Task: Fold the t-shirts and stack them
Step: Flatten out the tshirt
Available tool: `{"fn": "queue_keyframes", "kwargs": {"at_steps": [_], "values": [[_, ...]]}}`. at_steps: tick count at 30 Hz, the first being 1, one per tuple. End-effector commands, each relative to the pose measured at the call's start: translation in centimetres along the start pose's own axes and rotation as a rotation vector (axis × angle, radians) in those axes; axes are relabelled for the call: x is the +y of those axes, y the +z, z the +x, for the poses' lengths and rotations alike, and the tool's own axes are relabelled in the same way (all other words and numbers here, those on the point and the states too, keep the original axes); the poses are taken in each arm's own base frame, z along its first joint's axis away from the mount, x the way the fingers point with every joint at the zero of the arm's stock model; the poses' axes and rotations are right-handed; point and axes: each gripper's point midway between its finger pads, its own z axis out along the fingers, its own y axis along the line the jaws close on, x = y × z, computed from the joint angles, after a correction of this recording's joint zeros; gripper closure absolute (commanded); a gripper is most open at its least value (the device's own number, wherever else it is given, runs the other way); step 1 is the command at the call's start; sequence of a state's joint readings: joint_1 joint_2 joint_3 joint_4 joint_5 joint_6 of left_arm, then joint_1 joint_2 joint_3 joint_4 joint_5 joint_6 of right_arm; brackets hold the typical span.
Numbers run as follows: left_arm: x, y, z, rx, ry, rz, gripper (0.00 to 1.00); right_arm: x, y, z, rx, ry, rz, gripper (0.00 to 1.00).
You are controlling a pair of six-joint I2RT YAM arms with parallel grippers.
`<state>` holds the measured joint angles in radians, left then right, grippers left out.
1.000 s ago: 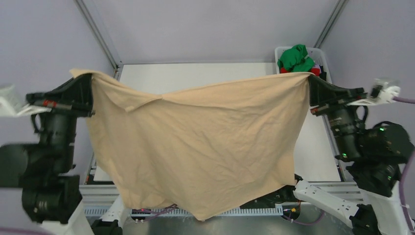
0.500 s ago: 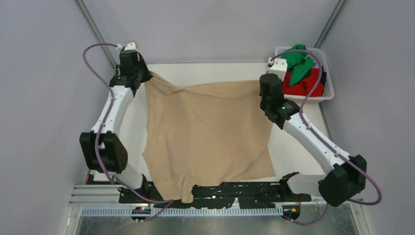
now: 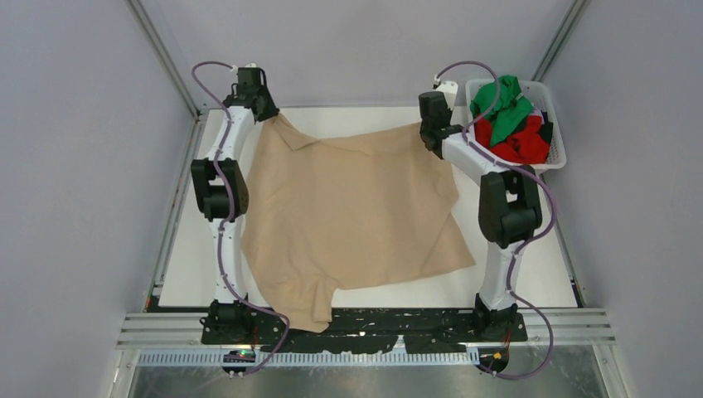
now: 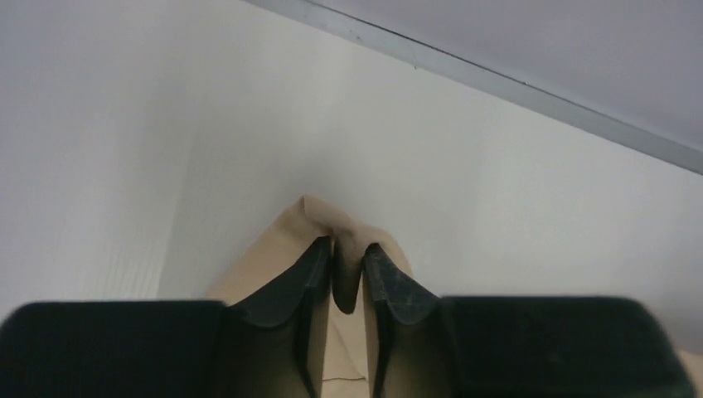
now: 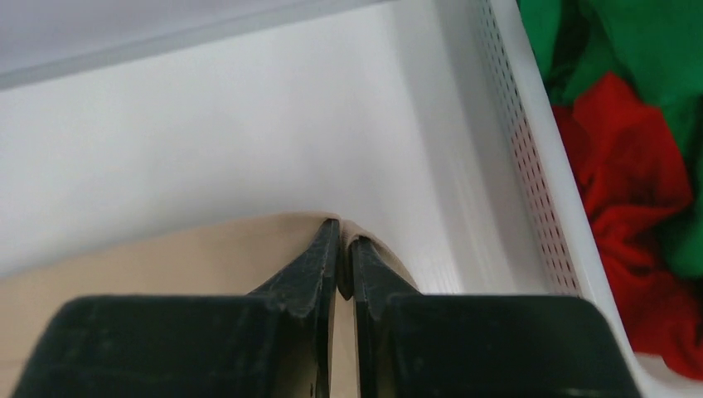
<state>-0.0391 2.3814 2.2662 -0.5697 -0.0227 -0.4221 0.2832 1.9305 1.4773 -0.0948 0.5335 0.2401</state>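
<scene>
The beige t-shirt (image 3: 356, 207) lies spread over the table, its near hem hanging past the front edge. My left gripper (image 3: 267, 114) is at the shirt's far left corner. In the left wrist view a fold of the beige cloth (image 4: 269, 253) fills the narrow gap of that gripper (image 4: 348, 249). My right gripper (image 3: 431, 141) pinches the far right corner. Seen from the right wrist, it (image 5: 341, 230) is shut on a thin edge of the shirt (image 5: 166, 257). A green t-shirt (image 3: 506, 104) and a red t-shirt (image 3: 518, 145) lie crumpled in the basket.
The white lattice basket (image 3: 530, 168) stands at the back right corner, right beside my right gripper; its wall (image 5: 530, 149) shows in the right wrist view. Both arms reach far across the table. Metal frame posts rise at the back corners.
The beige shirt, held stretched high in the air a second ago, has been carried away and laid on the table. Both arms have reached to the far side. The left jaws have parted slightly.
</scene>
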Motion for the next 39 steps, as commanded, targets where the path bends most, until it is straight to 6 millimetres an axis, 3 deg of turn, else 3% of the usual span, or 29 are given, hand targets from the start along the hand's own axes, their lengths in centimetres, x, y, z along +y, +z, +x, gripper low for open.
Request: {"fn": "queue_keyframes", "kwargs": {"at_steps": [1,2,3,4,7,8,11,12,13,14,15,16,17,18,22,23,24,25,26,27,28,29,30,31,32,35,39], "values": [[-1.9,1.0,-3.2,-0.11,-0.139,0.058,0.66,0.6,3.9,-5.0,-0.087,0.082,0.048,0.85],[-2.2,1.2,-3.7,-0.129,-0.163,0.07,0.42,0.8,4.1,-6.8,-0.108,0.096,0.049,0.77],[-2.3,1.4,-4.0,-0.138,-0.186,0.075,0.18,0.8,5.4,-5.8,-0.082,0.087,0.06,0.68],[-2.6,1.2,-4.4,-0.144,-0.204,0.086,0.03,0.9,5.4,-7.0,-0.084,0.092,0.054,0.44],[-4.2,-0.3,-5.0,-0.131,-0.213,0.156,0.0,1.5,5.3,-7.2,-0.067,0.073,0.018,0.09],[-4.5,-1.2,-5.1,-0.125,-0.213,0.166,0.0,1.9,4.6,-7.4,-0.066,0.072,-0.025,0.03],[-5.4,-3.8,-4.0,-0.099,-0.216,0.182,0.0,3.0,2.7,-7.6,-0.079,0.086,-0.136,0.04],[-5.3,-4.2,-2.6,-0.067,-0.214,0.173,0.0,3.0,1.6,-7.0,-0.07,0.086,-0.161,0.04],[-5.6,-5.6,-2.3,-0.064,-0.21,0.175,0.0,3.5,1.2,-5.5,-0.045,0.075,-0.201,0.04],[-5.7,-6.3,-1.2,-0.042,-0.206,0.167,0.0,3.9,-0.2,-6.2,-0.06,0.077,-0.232,0.05],[-5.6,-6.9,0.2,-0.011,-0.21,0.154,0.0,4.1,-0.6,-4.2,-0.022,0.061,-0.259,0.04],[-5.7,-7.7,1.6,0.022,-0.204,0.154,0.0,4.4,-2.1,-4.6,-0.029,0.066,-0.284,0.05],[-5.5,-8.3,3.2,0.066,-0.201,0.144,0.0,4.6,-2.6,-1.9,0.025,0.044,-0.296,0.05],[-5.1,-9.1,4.6,0.102,-0.199,0.13,0.0,4.4,-4.0,-2.0,0.022,0.055,-0.308,0.04],[-4.1,-13.3,11.4,0.214,-0.184,0.111,0.0,3.0,-8.1,3.5,0.13,0.049,-0.317,0.05],[-3.4,-14.2,14.7,0.262,-0.171,0.099,0.0,2.4,-9.5,5.1,0.161,0.058,-0.322,0.05],[-3.4,-15.6,16.2,0.267,-0.159,0.107,0.01,1.6,-10.3,8.0,0.226,0.045,-0.319,0.05],[-3.1,-16.7,18.4,0.285,-0.147,0.105,0.0,1.2,-11.6,8.0,0.229,0.078,-0.328,0.04],[-3.1,-18.4,19.4,0.268,-0.142,0.118,0.01,0.2,-12.4,11.0,0.298,0.067,-0.321,0.05],[-2.6,-19.0,21.7,0.295,-0.139,0.113,0.0,-0.3,-13.7,10.9,0.296,0.095,-0.329,0.05],[-2.4,-20.1,23.1,0.302,-0.144,0.127,0.01,-1.5,-14.5,13.8,0.359,0.086,-0.308,0.05],[-2.0,-20.9,24.5,0.317,-0.156,0.141,0.0,-2.1,-15.5,13.5,0.346,0.131,-0.307,0.04],[-1.5,-21.4,25.8,0.328,-0.171,0.147,0.0,-3.3,-16.0,15.9,0.389,0.131,-0.279,0.04],[-0.8,-21.6,26.7,0.327,-0.177,0.141,0.01,-3.8,-16.7,15.7,0.374,0.184,-0.273,0.05],[-0.1,-21.8,27.7,0.33,-0.19,0.131,0.0,-4.9,-17.0,17.5,0.398,0.203,-0.248,0.05],[0.8,-22.1,30.1,0.354,-0.226,0.138,0.0,-5.4,-17.7,18.7,0.403,0.294,-0.278,0.04],[1.7,-21.4,31.9,0.37,-0.26,0.121,0.0,-6.2,-17.0,20.4,0.408,0.356,-0.253,0.05]]}}
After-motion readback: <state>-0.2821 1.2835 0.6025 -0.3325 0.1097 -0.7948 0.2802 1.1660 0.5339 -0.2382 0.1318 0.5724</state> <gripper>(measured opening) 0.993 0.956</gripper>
